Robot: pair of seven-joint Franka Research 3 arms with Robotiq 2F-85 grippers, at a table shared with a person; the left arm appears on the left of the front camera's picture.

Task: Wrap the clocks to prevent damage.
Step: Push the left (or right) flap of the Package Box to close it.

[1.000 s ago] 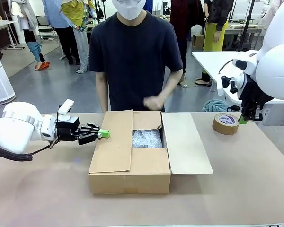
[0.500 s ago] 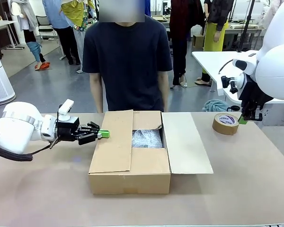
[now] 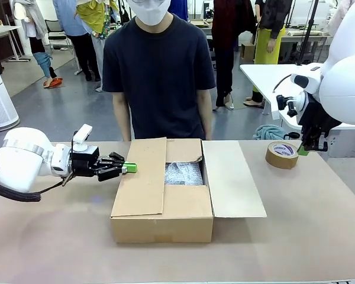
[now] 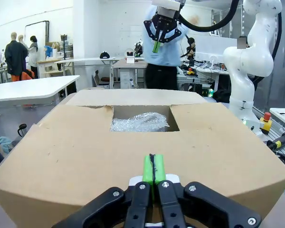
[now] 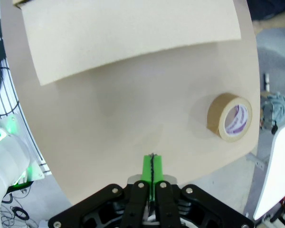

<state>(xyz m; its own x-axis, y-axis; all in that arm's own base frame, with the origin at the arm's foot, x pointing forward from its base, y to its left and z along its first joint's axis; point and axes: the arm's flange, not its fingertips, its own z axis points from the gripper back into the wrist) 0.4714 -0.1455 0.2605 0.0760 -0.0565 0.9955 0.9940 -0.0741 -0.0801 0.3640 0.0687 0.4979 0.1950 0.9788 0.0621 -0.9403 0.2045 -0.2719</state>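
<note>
1. Front view: an open cardboard box (image 3: 163, 201) sits mid-table (image 3: 307, 225). A bubble-wrap bundle (image 3: 183, 173) lies inside it, seen through the gap between the flaps; whether it holds a clock cannot be told. The left gripper (image 3: 129, 168) hovers just over the box's folded-in left flap (image 3: 143, 177), pads clenched on nothing. The right gripper (image 3: 303, 151) hangs beside a tape roll (image 3: 282, 154), its fingers too small to judge here. A person (image 3: 160, 71) stands behind the box.
2. Left wrist view: the green pads are pressed together, empty, pointing across the box top. The bundle shows through the opening.
3. Right wrist view: the pads meet with nothing between them, above bare table. The tape roll lies flat to the right.
</note>
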